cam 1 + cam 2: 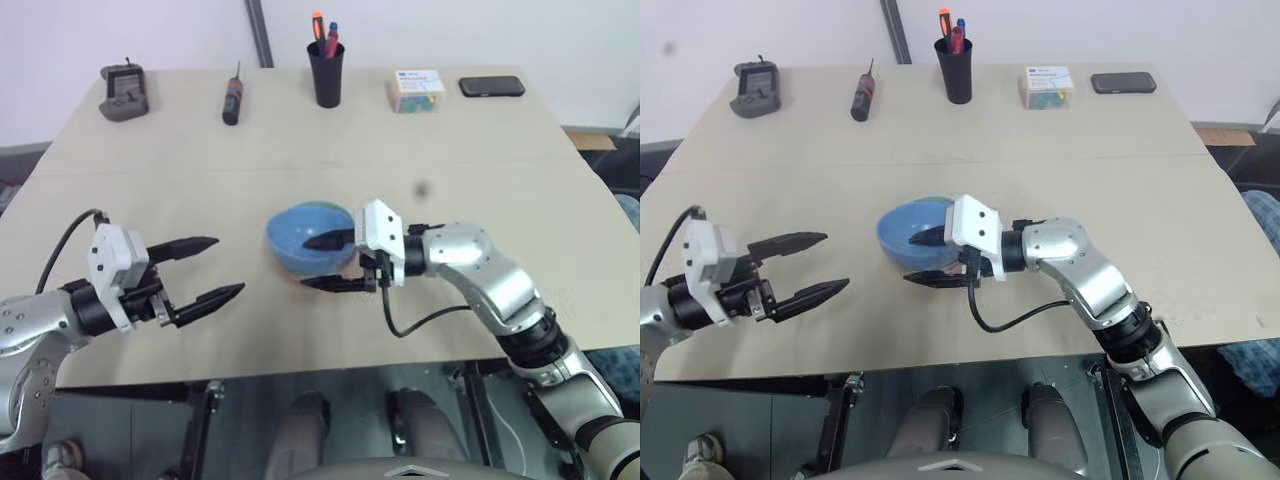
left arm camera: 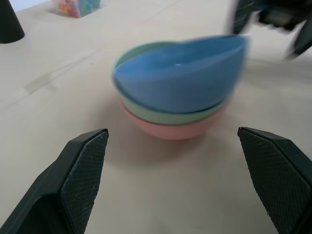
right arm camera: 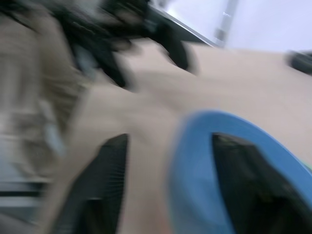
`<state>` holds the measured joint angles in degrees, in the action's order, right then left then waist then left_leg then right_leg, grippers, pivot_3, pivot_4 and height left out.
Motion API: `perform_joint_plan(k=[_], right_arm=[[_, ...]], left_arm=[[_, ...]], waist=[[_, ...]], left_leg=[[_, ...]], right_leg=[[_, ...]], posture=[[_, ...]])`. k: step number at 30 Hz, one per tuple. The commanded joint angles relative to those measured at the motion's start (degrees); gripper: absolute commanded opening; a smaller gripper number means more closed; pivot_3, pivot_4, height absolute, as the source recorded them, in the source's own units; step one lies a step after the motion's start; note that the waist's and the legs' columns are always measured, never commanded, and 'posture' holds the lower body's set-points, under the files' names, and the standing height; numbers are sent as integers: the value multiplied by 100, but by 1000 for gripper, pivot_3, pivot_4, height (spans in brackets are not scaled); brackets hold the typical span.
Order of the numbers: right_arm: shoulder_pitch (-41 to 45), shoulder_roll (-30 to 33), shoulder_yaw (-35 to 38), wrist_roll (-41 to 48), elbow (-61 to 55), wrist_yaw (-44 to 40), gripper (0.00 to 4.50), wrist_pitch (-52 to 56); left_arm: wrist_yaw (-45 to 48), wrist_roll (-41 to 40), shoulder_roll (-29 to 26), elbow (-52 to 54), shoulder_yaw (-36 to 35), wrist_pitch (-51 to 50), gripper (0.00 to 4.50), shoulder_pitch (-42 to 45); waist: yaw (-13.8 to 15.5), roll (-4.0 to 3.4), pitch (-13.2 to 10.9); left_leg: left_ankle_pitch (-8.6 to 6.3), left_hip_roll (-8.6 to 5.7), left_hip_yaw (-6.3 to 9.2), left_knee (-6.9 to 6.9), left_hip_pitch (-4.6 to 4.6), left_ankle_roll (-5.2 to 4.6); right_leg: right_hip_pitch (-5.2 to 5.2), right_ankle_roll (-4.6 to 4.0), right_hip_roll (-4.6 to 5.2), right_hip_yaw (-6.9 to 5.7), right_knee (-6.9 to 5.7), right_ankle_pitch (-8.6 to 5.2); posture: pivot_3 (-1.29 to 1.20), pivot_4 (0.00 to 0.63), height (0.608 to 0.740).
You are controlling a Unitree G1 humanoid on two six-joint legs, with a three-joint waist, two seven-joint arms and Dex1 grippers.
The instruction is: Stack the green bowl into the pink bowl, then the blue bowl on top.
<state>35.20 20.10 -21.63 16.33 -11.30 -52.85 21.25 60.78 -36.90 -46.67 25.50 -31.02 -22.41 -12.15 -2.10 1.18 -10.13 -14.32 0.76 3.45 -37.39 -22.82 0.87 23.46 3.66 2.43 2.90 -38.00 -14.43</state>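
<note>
Three bowls are sitting nested near the middle of the table [image 1: 150, 150], a little toward its near edge. From the left wrist view the order is plain: the pink bowl [image 2: 175, 127] is resting on the tabletop, the green bowl [image 2: 165, 113] is sitting inside it, and the blue bowl [image 2: 183, 78] is lying on top, tilted rather than settled level, with its rim riding higher on one side.

Reaching in from the right side of the table, the right claw [image 1: 328, 262] is straddling the blue bowl's rim, one black finger lying inside the bowl and the other outside its wall toward the near edge. Its fingers are standing apart with a gap on either side of the rim, so they are not looking clamped; whether a finger is touching the plastic, I cannot tell.

Hovering near the table's near left corner, the left claw [image 1: 213, 268] is pointing toward the stack, well apart from it. Its two fingers are spread wide and holding nothing.

Along the far edge of the table, a dark grey device [image 1: 124, 92] is lying near the far left corner, then a black-and-red tool [image 1: 232, 100], a black cup with pens [image 1: 326, 70], a small box of coloured bits [image 1: 416, 90] and a black phone [image 1: 491, 87].
</note>
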Motion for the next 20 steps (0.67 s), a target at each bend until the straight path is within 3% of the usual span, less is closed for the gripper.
perform_joint_plan(k=[1,5,6,10,15,20], right_arm=[[-256,342,971,405,-677,145,3185,31],[-871,848,1728,801,-1304,214,3185,269],[-1083,1077,1980,968,-1316,126,3619,447],[-1928,1939,2593,1208,-1240,-389,4405,571],[-2731,2579,3426,1381,-1300,-651,4405,438],[-3146,2812,3830,1595,-1503,-694,4405,470]], left_arm=[[-488,-208,117,537,-257,-279,4500,-205],[-796,141,163,791,-75,-263,4500,-522],[-809,129,181,807,-30,-262,4500,-573],[-669,-26,230,677,19,-264,4500,-646],[-276,-121,143,437,-329,-162,4500,-855],[79,-65,-29,184,-529,6,4500,-917]], waist=[[33,-1,-1],[39,-1,0],[25,-1,0],[50,-1,1],[3,-2,1],[0,-1,2]], left_leg=[[0,-2,3,0,0,0],[-1,-13,14,4,-3,-1],[0,-15,8,5,3,-1],[-1,-16,13,4,6,-1],[-1,-15,2,2,10,-2],[0,-11,-1,0,13,-2]], right_leg=[[-1,0,5,-2,-1,0],[-4,0,18,-17,1,0],[-6,0,18,-14,-1,0],[-12,0,17,-19,1,-1],[-11,1,16,-11,-1,-1],[-12,1,10,-6,0,-2]], posture=[[0,150,740],[0,150,740],[0,150,740],[0,150,740],[0,150,740],[0,150,740]])
